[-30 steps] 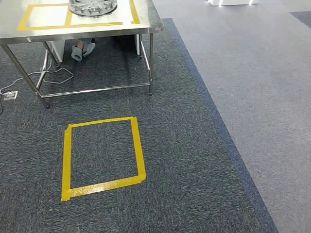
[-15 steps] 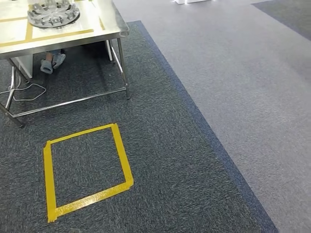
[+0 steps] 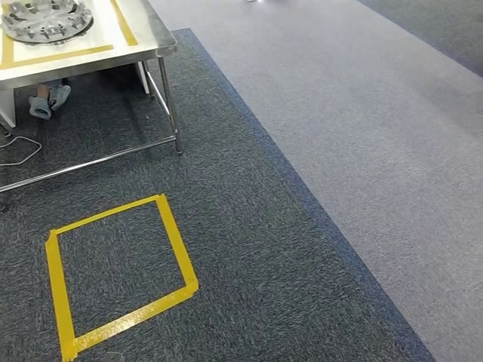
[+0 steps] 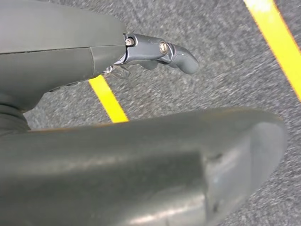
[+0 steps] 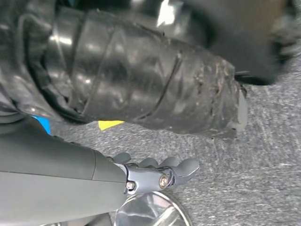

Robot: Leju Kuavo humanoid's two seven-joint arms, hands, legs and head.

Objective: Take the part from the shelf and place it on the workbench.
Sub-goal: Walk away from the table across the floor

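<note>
We see the steel worktop (image 3: 145,34) carrying the round metal part (image 3: 45,19) near its corner; the yellow tape square (image 3: 117,275) lies on the carpet before the worktop. The left robot hand (image 4: 160,52) and right robot hand (image 5: 160,174) hang empty, fingers extended

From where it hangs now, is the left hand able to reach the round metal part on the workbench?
Probably not. The left hand hangs over the carpet near yellow tape, while the part lies on the workbench far ahead.
</note>
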